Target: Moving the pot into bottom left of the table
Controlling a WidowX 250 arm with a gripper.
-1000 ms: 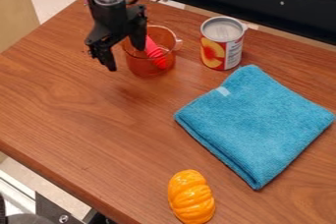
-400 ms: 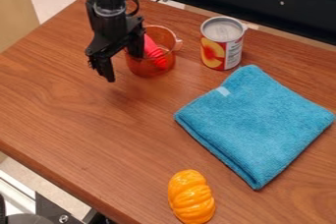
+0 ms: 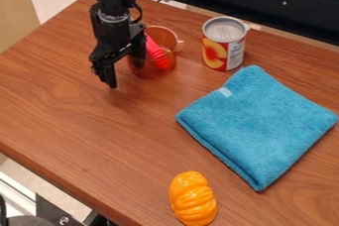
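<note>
The black gripper hangs at the upper left, open, its fingers spread apart. One finger is left of the pot, low over the wood; the other overlaps the pot's left side, and whether it is inside or in front of the wall I cannot tell. The pot is see-through orange-red and upright on the table, its handle pointing to the upper right. A bright red object leans inside it. Part of the pot's left rim is hidden behind the gripper.
A can with a fruit label stands right of the pot. A folded blue towel covers much of the right side. An orange pumpkin-like piece lies near the bottom edge. A black rail runs behind the table.
The gripper has come down and slightly nearer the camera, beside the pot's left side. Pot, can, towel and orange piece have stayed in place.
</note>
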